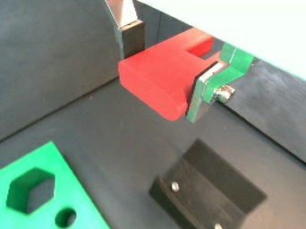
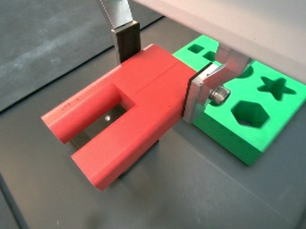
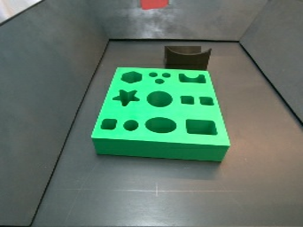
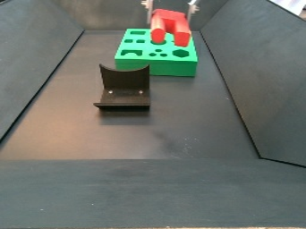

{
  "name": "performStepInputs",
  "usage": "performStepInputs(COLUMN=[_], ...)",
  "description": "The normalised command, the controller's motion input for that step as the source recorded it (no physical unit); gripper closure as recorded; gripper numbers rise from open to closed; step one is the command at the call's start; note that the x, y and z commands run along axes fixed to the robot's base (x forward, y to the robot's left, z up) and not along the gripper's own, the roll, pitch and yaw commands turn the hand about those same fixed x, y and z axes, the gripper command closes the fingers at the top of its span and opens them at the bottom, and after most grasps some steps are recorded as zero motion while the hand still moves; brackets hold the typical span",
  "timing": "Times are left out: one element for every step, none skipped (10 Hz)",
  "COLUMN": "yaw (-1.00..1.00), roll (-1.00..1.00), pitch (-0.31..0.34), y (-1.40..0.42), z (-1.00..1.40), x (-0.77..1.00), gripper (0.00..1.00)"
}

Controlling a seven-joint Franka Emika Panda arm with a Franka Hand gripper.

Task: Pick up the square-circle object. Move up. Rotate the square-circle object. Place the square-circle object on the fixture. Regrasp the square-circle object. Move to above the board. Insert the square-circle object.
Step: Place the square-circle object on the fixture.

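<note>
A red square-circle object (image 2: 120, 116) hangs in the air, clamped between the closed jaws of the gripper (image 2: 164, 79), a silver finger (image 2: 203, 92) pressed against its side. In a side view it sits high above the far end of the green board (image 4: 162, 54). The dark fixture (image 4: 122, 87) stands on the floor, apart from the board, nearer the camera.

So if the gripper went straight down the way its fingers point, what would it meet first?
Probably the fixture. In a wrist view the gripper, shut on the red square-circle object, hangs above bare dark floor with the fixture just ahead and the green board off to one side. Depth is unclear; it might reach floor instead.
</note>
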Motion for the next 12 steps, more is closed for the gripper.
performStepInputs(yaw=[0.02, 0.02, 0.02, 0.02, 0.02, 0.02, -0.01, -0.01, -0.03, -0.04, -0.04, -0.05], roll=[-0.06, -0.06, -0.06, -0.06, -0.06, -0.07, -1.00, -1.00, -1.00, -1.00, -1.00, -1.00], pitch=[0.030, 0.045, 0.063, 0.077, 0.095, 0.103, 0.088, 0.093, 0.106, 0.116, 0.120, 0.130], y=[-0.22, -0.20, -0.17, -0.15, -0.12, -0.11, 0.43, 0.44, 0.28, 0.15, 0.12, 0.09], z=[-0.03, -0.03, -0.03, -0.02, -0.02, -0.02, 0.02, 0.03, 0.01, 0.00, 0.00, -0.01], x=[1.00, 1.00, 1.00, 1.00, 1.00, 1.00, 0.85, 0.76, 0.64, 0.58, 0.53, 0.44], gripper=[1.00, 1.00, 1.00, 1.00, 1.00, 1.00, 1.00, 1.00, 1.00, 1.00, 1.00, 1.00])
